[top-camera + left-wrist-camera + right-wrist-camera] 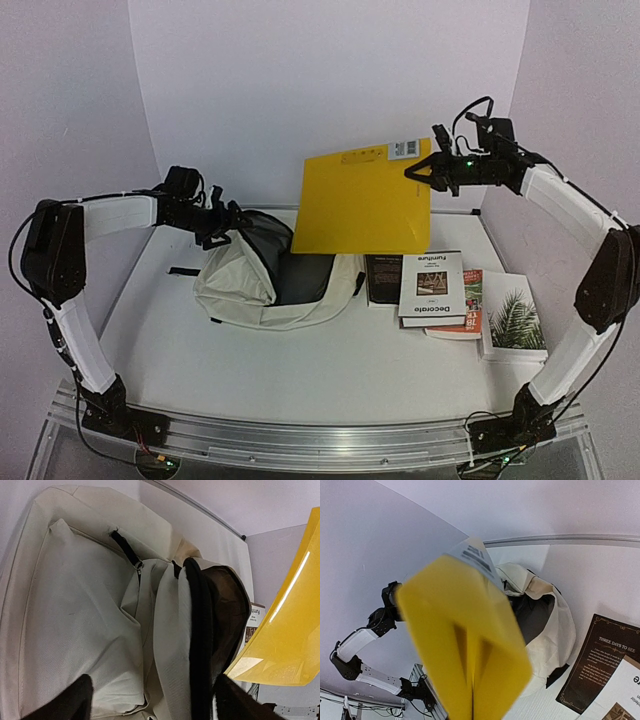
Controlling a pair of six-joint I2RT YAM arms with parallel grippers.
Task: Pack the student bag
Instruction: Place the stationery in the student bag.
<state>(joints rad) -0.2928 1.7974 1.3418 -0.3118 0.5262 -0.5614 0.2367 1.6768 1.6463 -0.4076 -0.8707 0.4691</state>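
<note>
1. Student bag: lies on its side on the table, left of centre. The cream shell is toward the left arm and the mouth faces right, toward the books. Grey lining shows, so the mouth is open.
2. Left gripper: sits at the bag's upper edge, beside the mouth. In the wrist view its fingers stand wide apart, with the black-trimmed rim upright between them and nothing pinched. Judgement: it is placed astride the rim so it can take hold and keep the mouth gaping.
3. Right gripper: jaws are clamped on the top right corner of the yellow folder, just beside its barcode label. The folder hangs in the air above and behind the mouth, with its lower edge toward the opening. Whether it touches the bag cannot be told.
4. Judgement on the grip: a high corner hold leaves the whole lower edge free to enter first, and keeps the fingers outside the bag.
5. Books: they lie right of the bag.
   - A dark one is just beside the bag.
   - The "Decorate" book lies on a red one.
   - The palm-cover one is farthest right.
   - Judgement: they are unpacked and on the right arm's side.
6. Risk, as a judgement: held by one corner, the folder may swing or flex and catch on the limp rim unless the rim is held up.
</note>
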